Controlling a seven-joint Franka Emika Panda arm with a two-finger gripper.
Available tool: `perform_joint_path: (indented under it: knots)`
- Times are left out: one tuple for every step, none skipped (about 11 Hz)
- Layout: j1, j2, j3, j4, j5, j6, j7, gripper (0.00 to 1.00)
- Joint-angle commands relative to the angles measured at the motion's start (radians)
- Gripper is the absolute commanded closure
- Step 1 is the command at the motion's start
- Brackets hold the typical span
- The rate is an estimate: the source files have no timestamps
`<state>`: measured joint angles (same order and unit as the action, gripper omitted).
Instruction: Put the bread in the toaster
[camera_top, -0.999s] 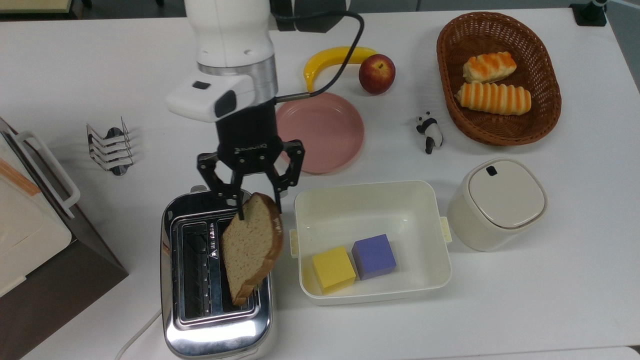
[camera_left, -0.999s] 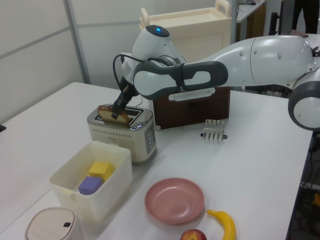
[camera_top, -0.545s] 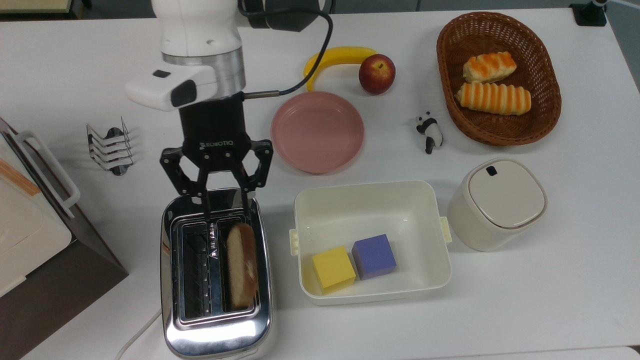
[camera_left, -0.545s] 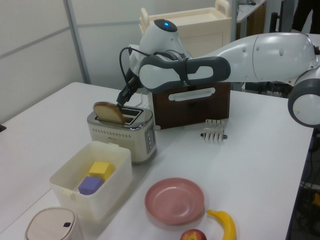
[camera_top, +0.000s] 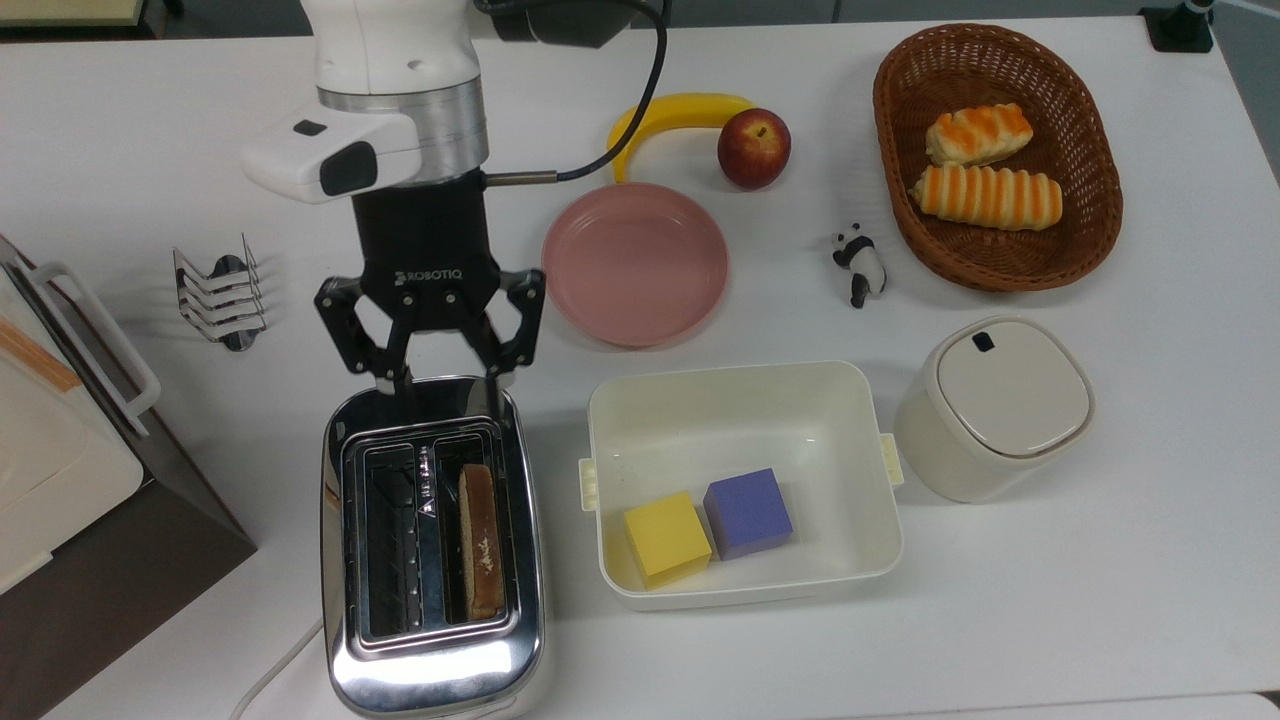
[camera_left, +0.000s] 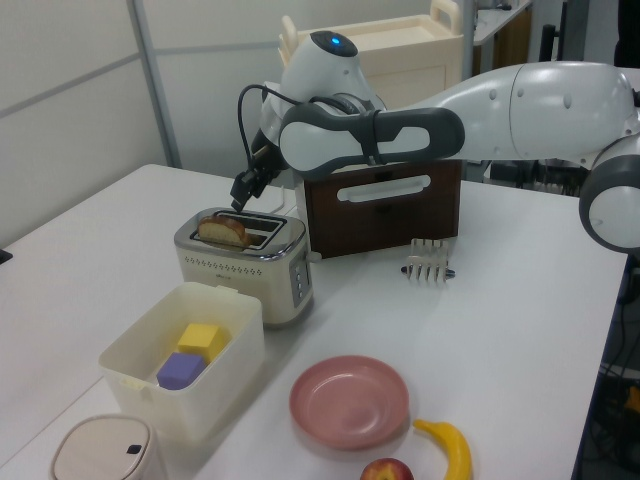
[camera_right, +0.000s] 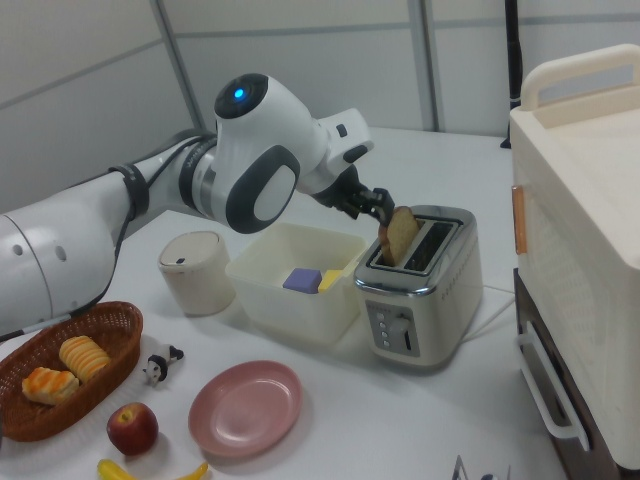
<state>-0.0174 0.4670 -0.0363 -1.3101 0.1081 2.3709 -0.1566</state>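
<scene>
bread (camera_top: 480, 540) edge-on in toaster (camera_top: 432, 650) slot, face (camera_right: 402, 235) in right view, fingers (camera_top: 404, 384) spread

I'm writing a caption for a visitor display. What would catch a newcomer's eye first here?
The chrome toaster near the top view's bottom edge, with the bread standing in its right-hand slot. Just above it hangs the black tool, open. Then the brown wicker basket holding two orange-striped rolls at the top view's upper right.

- Thin tan slice of bread (camera_top: 480, 540) with brown crust stands on edge in the top view's right slot, top protruding.
- Shiny chrome two-slot toaster (camera_top: 432, 665) sits upright near the table's front-left in the top view.
</scene>
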Motion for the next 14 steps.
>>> perform_joint_path:
  knots:
    - [0.031, -0.106, 0.001, -0.061, -0.066, -0.293, 0.070, 0.32]
    - [0.062, -0.123, -0.004, -0.061, -0.123, -0.393, 0.101, 0.26]
    - [0.072, -0.136, -0.002, -0.061, -0.167, -0.476, 0.121, 0.25]
    - [0.076, -0.149, 0.006, -0.061, -0.189, -0.564, 0.121, 0.21]
    - [0.095, -0.174, 0.006, -0.066, -0.201, -0.660, 0.121, 0.00]
    - [0.111, -0.203, 0.001, -0.069, -0.223, -0.736, 0.115, 0.00]
    - [0.106, -0.227, 0.001, -0.073, -0.231, -0.783, 0.112, 0.00]
    - [0.102, -0.250, 0.000, -0.086, -0.228, -0.803, 0.121, 0.00]
    - [0.100, -0.286, -0.004, -0.119, -0.219, -0.802, 0.143, 0.00]
    - [0.094, -0.321, -0.004, -0.147, -0.215, -0.805, 0.167, 0.00]
    - [0.093, -0.350, -0.004, -0.162, -0.212, -0.818, 0.173, 0.00]
    - [0.086, -0.366, -0.005, -0.173, -0.212, -0.820, 0.173, 0.00]
    - [0.074, -0.370, -0.005, -0.173, -0.196, -0.822, 0.173, 0.00]
    - [0.073, -0.375, -0.007, -0.173, -0.179, -0.823, 0.173, 0.00]
